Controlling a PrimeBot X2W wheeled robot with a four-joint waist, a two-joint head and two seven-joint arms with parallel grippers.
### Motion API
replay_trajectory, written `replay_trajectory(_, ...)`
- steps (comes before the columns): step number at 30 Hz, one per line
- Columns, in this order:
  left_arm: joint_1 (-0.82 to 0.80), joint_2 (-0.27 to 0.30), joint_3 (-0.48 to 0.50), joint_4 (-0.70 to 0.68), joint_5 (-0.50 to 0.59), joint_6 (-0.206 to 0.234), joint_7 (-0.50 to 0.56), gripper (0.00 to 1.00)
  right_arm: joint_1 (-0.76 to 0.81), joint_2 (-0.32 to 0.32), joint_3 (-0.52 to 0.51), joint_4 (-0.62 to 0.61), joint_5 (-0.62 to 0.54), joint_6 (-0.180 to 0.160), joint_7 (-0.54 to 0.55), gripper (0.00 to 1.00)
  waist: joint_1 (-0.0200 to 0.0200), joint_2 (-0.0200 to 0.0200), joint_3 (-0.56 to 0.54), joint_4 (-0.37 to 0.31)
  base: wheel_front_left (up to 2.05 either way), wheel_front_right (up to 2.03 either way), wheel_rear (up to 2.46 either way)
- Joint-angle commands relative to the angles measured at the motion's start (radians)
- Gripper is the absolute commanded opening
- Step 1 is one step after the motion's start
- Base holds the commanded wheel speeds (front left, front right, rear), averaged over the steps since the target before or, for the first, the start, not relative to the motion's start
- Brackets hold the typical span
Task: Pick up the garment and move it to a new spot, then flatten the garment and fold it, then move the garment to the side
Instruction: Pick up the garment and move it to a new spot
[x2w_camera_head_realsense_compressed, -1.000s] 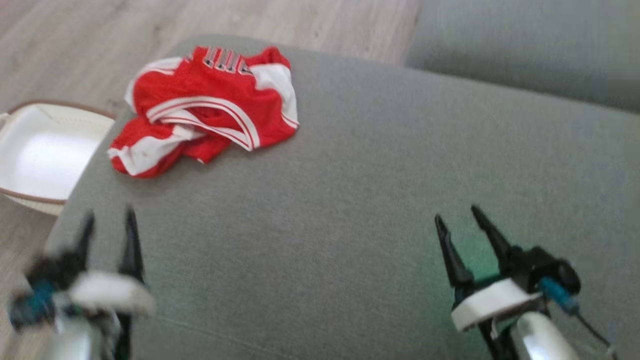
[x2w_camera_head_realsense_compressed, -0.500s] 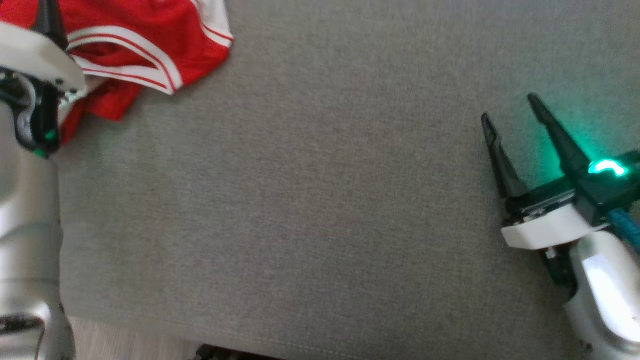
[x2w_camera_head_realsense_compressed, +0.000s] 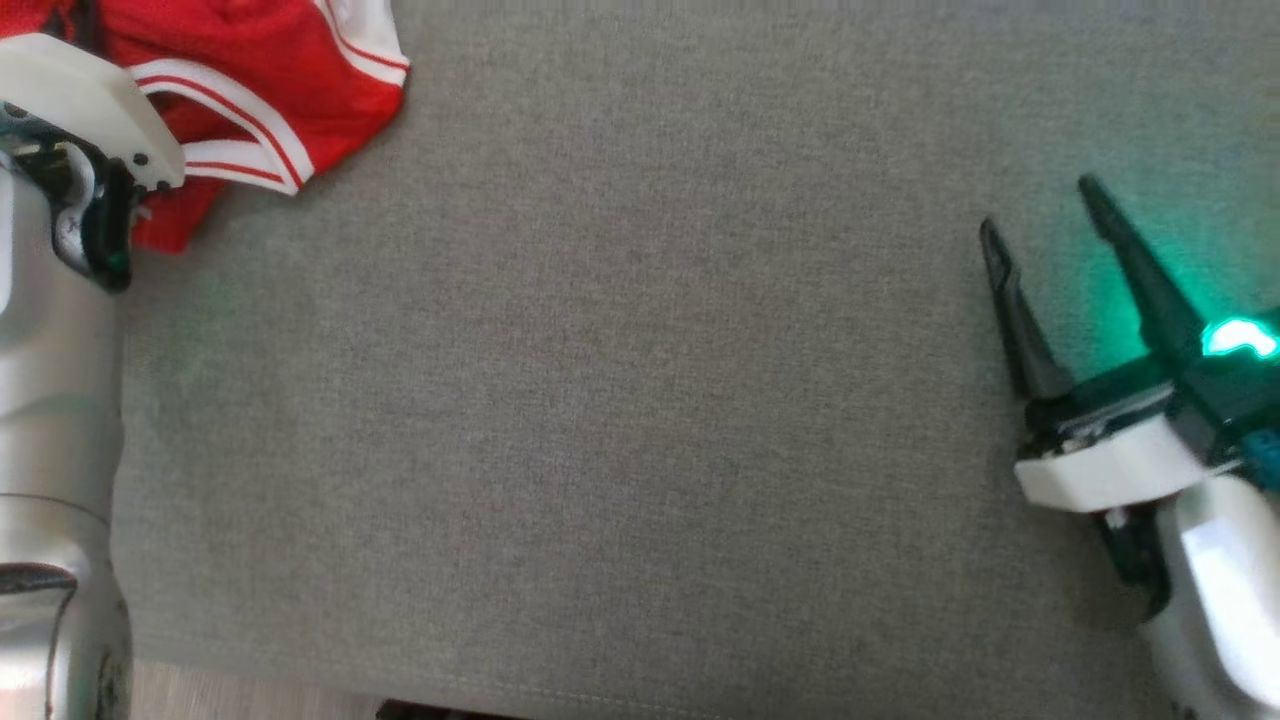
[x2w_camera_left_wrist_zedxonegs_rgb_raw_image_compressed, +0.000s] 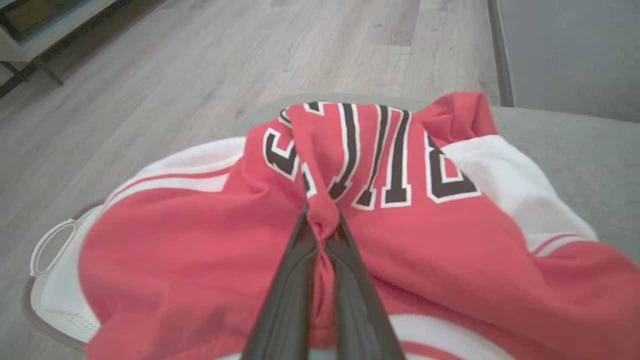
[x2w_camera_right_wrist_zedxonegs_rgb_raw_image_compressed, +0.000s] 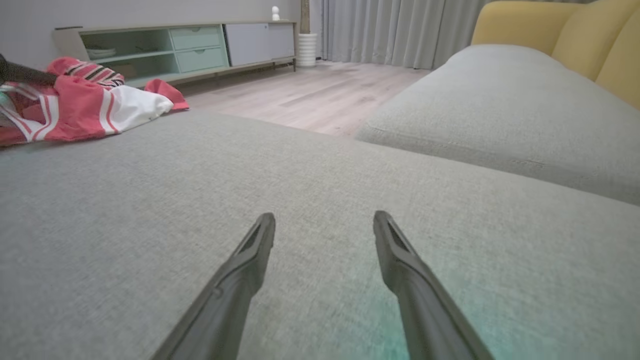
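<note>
Left wrist view shows the red jersey (x2w_camera_left_wrist_zedxonegs_rgb_raw_image_compressed: 200, 240) lying bunched on the grey sofa cushion (x2w_camera_left_wrist_zedxonegs_rgb_raw_image_compressed: 575, 165). It has white side panels, and its black, white-edged lettering faces up at the far side of the heap. The left gripper (x2w_camera_left_wrist_zedxonegs_rgb_raw_image_compressed: 322, 220) is closed on it: the two dark fingers (x2w_camera_left_wrist_zedxonegs_rgb_raw_image_compressed: 285, 300) lie almost together, with a raised ridge of red cloth pinched between their tips just below the lettering. Past the jersey's left edge a white basket (x2w_camera_left_wrist_zedxonegs_rgb_raw_image_compressed: 55, 300) with a loop handle shows beside the cushion, partly hidden by the cloth. Pale wooden floor (x2w_camera_left_wrist_zedxonegs_rgb_raw_image_compressed: 200, 60) lies beyond.

From the head view, the jersey sits at the top left corner of the frame, its red and white striped hem spread on the cushion beside the left arm's white wrist housing (x2w_camera_head_realsense_compressed: 90, 110).

The right gripper (x2w_camera_head_realsense_compressed: 1035, 203) is well apart from the jersey, far over on the right of the same cushion. Its fingers are spread wide with nothing between them. A green light (x2w_camera_head_realsense_compressed: 1240, 340) glows at its base and tints the fabric beside it.

In the right wrist view its fingers point low across the bare cushion with the jersey off at far left. A second grey cushion (x2w_camera_right_wrist_zedxonegs_rgb_raw_image_compressed: 500, 110) lies to the right, with a yellow sofa back (x2w_camera_right_wrist_zedxonegs_rgb_raw_image_compressed: 575, 40) behind it. A low cabinet (x2w_camera_right_wrist_zedxonegs_rgb_raw_image_compressed: 175, 50) and grey curtains (x2w_camera_right_wrist_zedxonegs_rgb_raw_image_compressed: 390, 30) stand along the wall.
</note>
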Motion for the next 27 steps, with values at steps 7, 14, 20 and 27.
replay_trajectory(7,-0.091,0.108,-0.038,-0.088,0.018,-0.045,-0.036,0.00,0.060,0.067,0.054,0.072,0.030,0.007,-0.034,1.00,-0.0001,0.0001,-0.180,-0.041,0.00,0.00,0.00)
replay_trajectory(14,-0.076,0.092,-0.148,-0.363,-0.075,-0.057,0.056,0.00,0.061,0.134,0.081,0.139,0.048,0.007,-0.051,1.00,-0.0001,0.0001,-0.315,-0.121,0.00,0.00,0.00)
replay_trajectory(20,0.050,0.095,-0.254,-0.803,-0.304,-0.058,0.223,0.00,0.066,0.172,0.076,0.123,0.056,0.007,-0.052,1.00,-0.0001,0.0001,-0.350,-0.210,0.00,0.00,0.00)
replay_trajectory(27,0.197,0.059,-0.308,-1.222,-0.487,-0.017,0.415,0.00,0.055,0.205,0.070,0.092,0.061,0.007,-0.052,1.00,-0.0001,0.0001,-0.311,-0.334,0.00,0.00,0.00)
